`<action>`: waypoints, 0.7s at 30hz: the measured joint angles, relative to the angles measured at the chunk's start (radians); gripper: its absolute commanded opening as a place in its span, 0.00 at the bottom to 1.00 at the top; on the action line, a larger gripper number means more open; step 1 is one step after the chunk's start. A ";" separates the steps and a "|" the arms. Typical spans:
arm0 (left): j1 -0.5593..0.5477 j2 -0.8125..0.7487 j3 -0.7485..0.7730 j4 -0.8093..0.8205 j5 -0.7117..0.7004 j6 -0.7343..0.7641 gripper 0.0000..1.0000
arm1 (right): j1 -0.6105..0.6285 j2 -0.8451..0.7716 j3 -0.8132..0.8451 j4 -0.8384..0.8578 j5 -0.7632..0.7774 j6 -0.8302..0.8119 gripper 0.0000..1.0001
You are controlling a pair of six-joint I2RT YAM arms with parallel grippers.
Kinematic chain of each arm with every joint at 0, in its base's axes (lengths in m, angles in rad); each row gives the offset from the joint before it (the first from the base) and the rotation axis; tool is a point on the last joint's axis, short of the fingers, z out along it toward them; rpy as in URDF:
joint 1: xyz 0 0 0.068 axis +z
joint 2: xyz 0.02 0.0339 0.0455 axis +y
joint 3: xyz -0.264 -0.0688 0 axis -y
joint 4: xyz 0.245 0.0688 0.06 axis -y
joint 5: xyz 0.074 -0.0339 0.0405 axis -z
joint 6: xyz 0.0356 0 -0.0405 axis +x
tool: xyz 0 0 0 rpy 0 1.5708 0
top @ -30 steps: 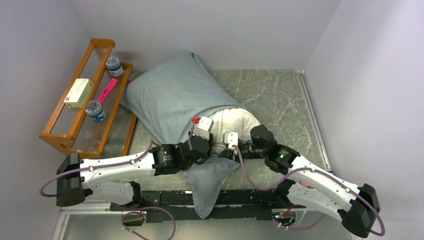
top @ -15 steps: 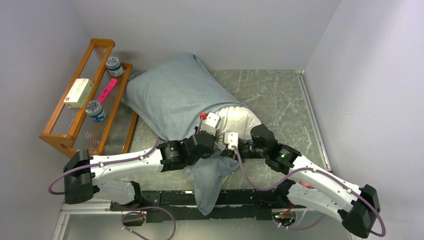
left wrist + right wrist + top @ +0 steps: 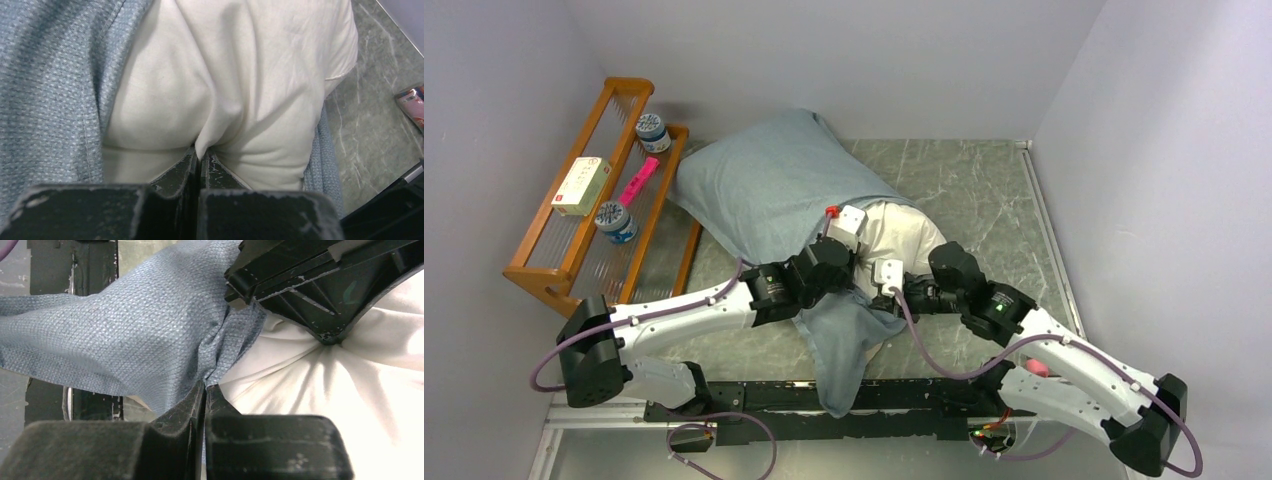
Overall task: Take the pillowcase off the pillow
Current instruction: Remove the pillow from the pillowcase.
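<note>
The grey-blue pillowcase lies diagonally across the table, and the white pillow bulges out of its open near end. In the left wrist view my left gripper is shut on a pinched fold of the pillow, with the pillowcase beside it on the left. My right gripper is shut on the pillowcase at its edge, right where it meets the pillow. The two wrists sit close together over the opening.
A wooden rack at the left holds two jars, a box and a pink item. The pillowcase's loose end hangs over the near table edge. A pink object lies by the right arm. Walls close in on three sides.
My left arm reached forward and to the right over the pillow, and its gripper went from open to shut on the white fabric. The right gripper kept its hold and shifted slightly.
</note>
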 measured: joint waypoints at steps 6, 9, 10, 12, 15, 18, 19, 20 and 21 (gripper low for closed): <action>0.014 0.003 0.000 0.021 0.021 0.022 0.05 | 0.019 -0.053 -0.043 0.026 0.008 0.027 0.00; 0.025 0.009 0.000 0.031 0.036 0.024 0.05 | 0.034 -0.055 -0.055 0.030 0.016 0.026 0.00; 0.031 0.013 0.000 0.040 0.043 0.024 0.05 | 0.038 -0.055 -0.055 0.030 0.018 0.024 0.00; 0.046 0.021 0.000 0.057 0.059 0.024 0.05 | 0.045 -0.055 -0.055 0.030 0.025 0.018 0.00; 0.062 0.032 0.000 0.079 0.078 0.024 0.05 | 0.054 -0.055 -0.055 0.029 0.041 0.010 0.00; 0.071 0.048 0.002 0.098 0.089 0.026 0.05 | 0.064 -0.055 -0.055 0.027 0.061 0.008 0.00; 0.073 0.054 0.005 0.102 0.090 0.027 0.05 | 0.067 -0.056 -0.056 0.026 0.065 0.010 0.00; 0.075 0.061 0.011 0.103 0.092 0.028 0.05 | 0.069 -0.059 -0.057 0.025 0.068 0.014 0.00; 0.077 0.068 0.018 0.104 0.097 0.029 0.05 | 0.069 -0.068 -0.059 0.024 0.069 0.024 0.02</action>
